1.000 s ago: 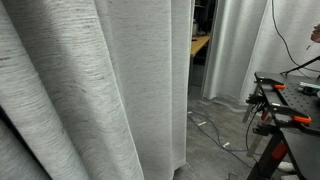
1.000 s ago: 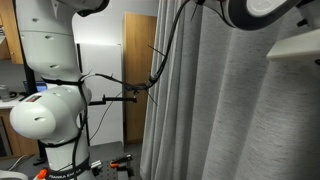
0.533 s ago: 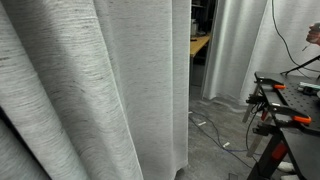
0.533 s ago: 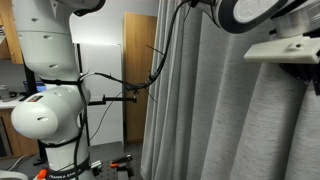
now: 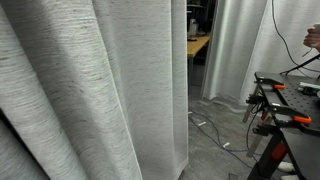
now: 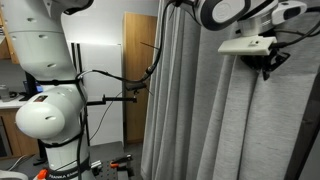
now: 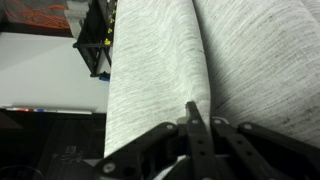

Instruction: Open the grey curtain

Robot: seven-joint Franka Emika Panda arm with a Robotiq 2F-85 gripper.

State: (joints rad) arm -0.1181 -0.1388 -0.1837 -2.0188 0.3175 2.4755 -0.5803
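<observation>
The grey curtain (image 5: pixel 90 90) is a heathered light-grey weave with fine darker horizontal streaks, hanging in broad, rounded vertical folds; in an exterior view it fills the left and middle of the room, its free edge falling straight to the floor beside a gap; past that gap hang smoother, whiter drapes (image 5: pixel 238 50) with narrower pleats; a black table (image 5: pixel 300 102) stands at the right edge. In an exterior view the gripper (image 6: pixel 265 62) sits high against the curtain's folds, well to the side of the arm's glossy white base (image 6: pixel 50 115). In the wrist view the dark fingers (image 7: pixel 192 118) are clenched into one thin blade, tips against a crease of the cloth; whether fabric is caught between them I cannot tell.
</observation>
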